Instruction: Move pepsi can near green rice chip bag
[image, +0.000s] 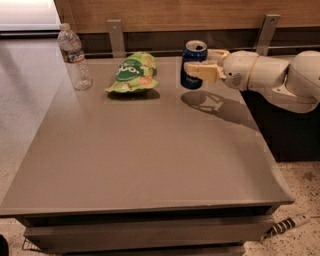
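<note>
The pepsi can (193, 64), dark blue with a silver top, is held upright above the far right part of the grey table (140, 155), its shadow on the tabletop below it. My gripper (201, 64) reaches in from the right and is shut on the can, one cream finger across its front. The green rice chip bag (133, 73) lies on the table to the left of the can, a short gap between them.
A clear plastic water bottle (75, 57) stands at the table's far left corner. A wooden wall with two metal brackets runs behind the table. A power strip (289, 223) lies on the floor at the lower right.
</note>
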